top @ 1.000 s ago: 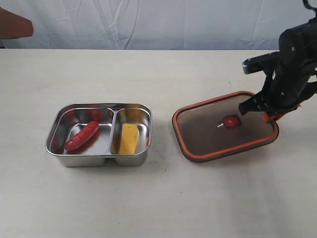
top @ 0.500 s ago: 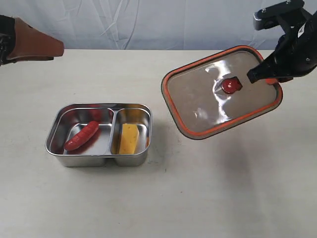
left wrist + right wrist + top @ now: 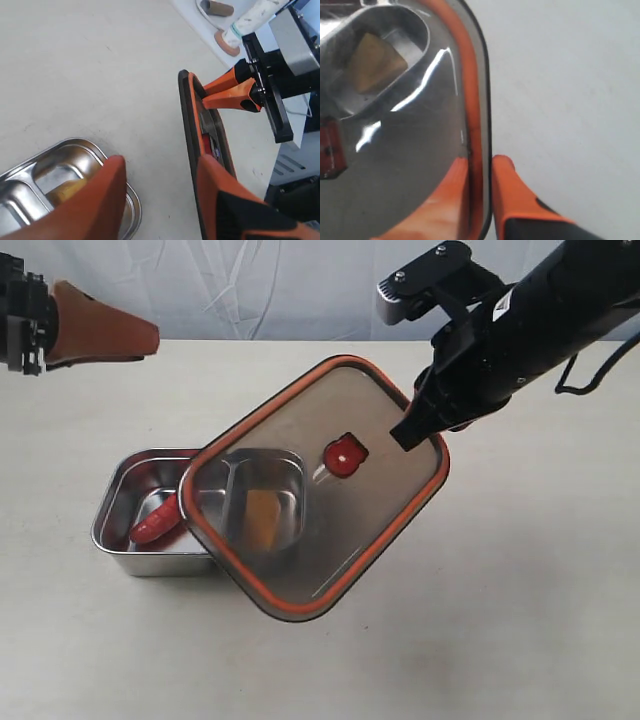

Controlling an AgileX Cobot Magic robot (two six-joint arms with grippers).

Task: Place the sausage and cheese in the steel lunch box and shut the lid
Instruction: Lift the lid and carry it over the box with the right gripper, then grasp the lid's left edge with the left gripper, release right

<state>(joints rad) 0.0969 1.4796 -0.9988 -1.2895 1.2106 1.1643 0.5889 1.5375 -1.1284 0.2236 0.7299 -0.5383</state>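
The steel lunch box (image 3: 118,490) sits on the table, left of centre. The sausage (image 3: 152,526) lies in its wider left compartment. The cheese (image 3: 262,516) lies in the right compartment and shows through the lid (image 3: 300,560). The lid hangs tilted in the air, overlapping the box's right half, with its red valve (image 3: 342,455) at the centre. My right gripper (image 3: 412,432) (image 3: 480,162) is shut on the lid's far right rim (image 3: 476,100). My left gripper (image 3: 105,335) (image 3: 160,167) hovers open and empty at the upper left, above the box (image 3: 50,160).
Bare beige tabletop surrounds the box, and a white cloth backdrop hangs behind the table's far edge (image 3: 250,339). In the left wrist view, the lid (image 3: 189,115) appears edge-on with the right arm's orange fingers (image 3: 227,92) on it, and clutter lies beyond the table's edge.
My right gripper has lifted the lid off the table on the right and carried it left until it overlaps the box. My left gripper has come further into view at the upper left.
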